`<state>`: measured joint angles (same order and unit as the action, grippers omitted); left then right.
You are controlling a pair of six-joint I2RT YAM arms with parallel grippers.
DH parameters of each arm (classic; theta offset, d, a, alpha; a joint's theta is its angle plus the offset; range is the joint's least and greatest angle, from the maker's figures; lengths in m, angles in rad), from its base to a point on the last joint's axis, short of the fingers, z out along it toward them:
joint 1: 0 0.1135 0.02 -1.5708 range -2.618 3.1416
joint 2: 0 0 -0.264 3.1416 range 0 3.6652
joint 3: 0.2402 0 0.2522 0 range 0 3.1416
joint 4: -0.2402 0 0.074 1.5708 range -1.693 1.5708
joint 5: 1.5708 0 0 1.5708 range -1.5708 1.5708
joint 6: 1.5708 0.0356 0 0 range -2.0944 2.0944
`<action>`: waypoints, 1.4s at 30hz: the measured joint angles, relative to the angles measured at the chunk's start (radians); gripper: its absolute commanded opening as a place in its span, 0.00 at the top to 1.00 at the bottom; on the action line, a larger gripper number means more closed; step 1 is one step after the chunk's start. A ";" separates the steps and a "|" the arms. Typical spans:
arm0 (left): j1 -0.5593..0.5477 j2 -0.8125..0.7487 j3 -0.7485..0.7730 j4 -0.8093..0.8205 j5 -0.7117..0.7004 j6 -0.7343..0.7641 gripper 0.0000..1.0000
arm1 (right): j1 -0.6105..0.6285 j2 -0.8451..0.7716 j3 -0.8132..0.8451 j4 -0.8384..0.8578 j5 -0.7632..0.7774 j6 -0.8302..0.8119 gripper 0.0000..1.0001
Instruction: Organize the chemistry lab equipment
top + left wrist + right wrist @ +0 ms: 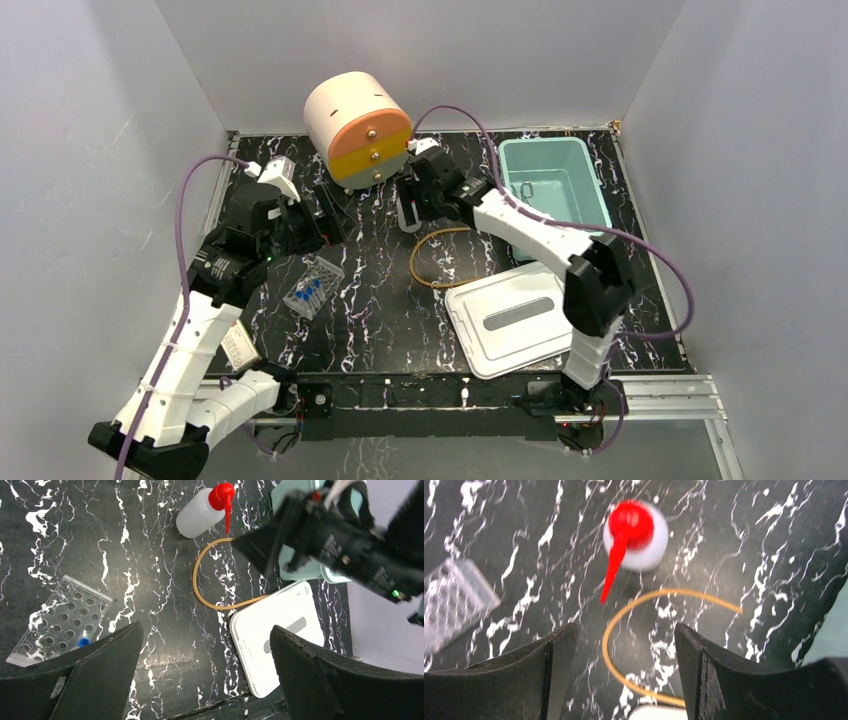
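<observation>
Spread and empty, your right fingers (624, 630) hang over the squeeze bottle (638, 537), upper centre; close on its white body, clear of the tubing loop (606, 642).

The white-shelled, black-jointed left arm (185, 345) and right arm (530, 232) each trail a purple cable (181, 215); pincer fingers (95, 680) are matte black wedges.
</observation>
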<state>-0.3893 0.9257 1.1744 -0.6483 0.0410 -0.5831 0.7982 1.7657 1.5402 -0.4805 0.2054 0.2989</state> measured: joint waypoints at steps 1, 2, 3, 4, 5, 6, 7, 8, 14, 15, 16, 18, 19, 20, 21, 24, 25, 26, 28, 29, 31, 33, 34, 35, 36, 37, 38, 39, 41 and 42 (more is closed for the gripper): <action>0.000 -0.001 0.000 -0.005 -0.003 0.000 0.02 | 0.000 0.039 0.042 -0.006 0.021 0.009 0.20; 0.000 -0.001 0.000 -0.011 -0.005 -0.001 0.02 | 0.000 0.082 0.090 -0.013 0.038 0.014 0.20; 0.000 -0.002 0.000 -0.015 -0.008 -0.001 0.02 | 0.000 0.125 0.133 -0.014 0.052 0.017 0.19; 0.000 -0.002 0.000 -0.019 -0.009 -0.001 0.02 | 0.000 0.163 0.171 -0.016 0.063 0.017 0.19; 0.000 -0.002 0.000 -0.022 -0.010 -0.001 0.02 | 0.000 0.195 0.200 -0.017 0.071 0.017 0.18; 0.000 -0.002 0.000 -0.023 -0.010 -0.001 0.02 | 0.001 0.219 0.221 -0.021 0.077 0.017 0.18; 0.000 -0.002 0.000 -0.024 -0.012 -0.001 0.02 | 0.001 0.249 0.250 -0.028 0.082 0.017 0.18; 0.000 -0.002 0.000 -0.026 -0.013 0.000 0.02 | 0.001 0.279 0.281 -0.041 0.090 0.018 0.18; 0.000 -0.002 0.000 -0.042 -0.039 0.001 0.02 | 0.001 0.468 0.521 -0.153 0.163 0.060 0.18; 0.000 -0.002 0.000 -0.043 -0.042 0.002 0.02 | 0.002 0.492 0.549 -0.175 0.169 0.067 0.19; 0.000 -0.003 0.000 -0.043 -0.045 0.003 0.02 | 0.002 0.512 0.574 -0.198 0.175 0.072 0.20; 0.000 -0.005 0.000 -0.048 -0.050 0.007 0.02 | 0.002 0.551 0.615 -0.241 0.187 0.085 0.23; 0.000 -0.006 0.000 -0.050 -0.052 0.007 0.02 | 0.002 0.563 0.622 -0.257 0.188 0.090 0.24; 0.000 -0.008 0.000 -0.053 -0.055 0.008 0.02 | 0.002 0.571 0.623 -0.274 0.192 0.093 0.25; 0.000 -0.010 0.000 -0.056 -0.057 0.008 0.02 | 0.003 0.576 0.623 -0.288 0.195 0.096 0.27; 0.000 -0.015 0.000 -0.063 -0.060 0.008 0.02 | 0.008 0.576 0.622 -0.288 0.201 0.103 0.36; 0.000 -0.017 -0.001 -0.064 -0.060 0.008 0.02 | 0.008 0.575 0.619 -0.283 0.204 0.103 0.41; 0.000 -0.019 -0.001 -0.065 -0.060 0.008 0.02 | 0.009 0.571 0.611 -0.276 0.209 0.102 0.44; 0.000 -0.023 -0.001 -0.064 -0.060 0.008 0.02 | 0.011 0.565 0.599 -0.268 0.215 0.101 0.48; 0.000 -0.025 -0.001 -0.065 -0.060 0.008 0.02 | 0.012 0.563 0.595 -0.263 0.214 0.099 0.50; 0.000 -0.029 -0.001 -0.065 -0.060 0.008 0.02 | 0.012 0.561 0.593 -0.257 0.214 0.093 0.51; 0.000 -0.033 -0.001 -0.068 -0.060 0.008 0.02 | 0.012 0.561 0.593 -0.253 0.214 0.088 0.51; 0.000 -0.035 -0.001 -0.069 -0.060 0.008 0.02 | 0.012 0.560 0.593 -0.254 0.213 0.086 0.51; 0.000 -0.038 -0.001 -0.072 -0.060 0.008 0.02 | 0.012 0.559 0.594 -0.255 0.212 0.084 0.51; 0.000 -0.040 -0.001 -0.074 -0.060 0.007 0.02 | 0.012 0.556 0.594 -0.257 0.211 0.079 0.51; 0.000 -0.042 -0.001 -0.076 -0.060 0.007 0.02 | 0.012 0.550 0.594 -0.261 0.209 0.074 0.51; 0.000 -0.043 -0.001 -0.079 -0.060 0.007 0.02 | 0.012 0.539 0.594 -0.266 0.206 0.066 0.51; 0.000 -0.045 -0.001 -0.082 -0.059 0.007 0.02 | 0.012 0.524 0.594 -0.272 0.201 0.058 0.51; 0.000 -0.048 -0.001 -0.085 -0.057 0.007 0.02 | 0.012 0.481 0.592 -0.276 0.183 0.034 0.51; 0.000 -0.049 -0.002 -0.087 -0.056 0.007 0.02 | 0.012 0.451 0.589 -0.275 0.174 0.022 0.51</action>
<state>-0.3893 0.8764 1.1725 -0.7349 -0.0151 -0.5762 0.8101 2.2169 2.1292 -0.7559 0.3798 0.3210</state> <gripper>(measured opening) 0.983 0.678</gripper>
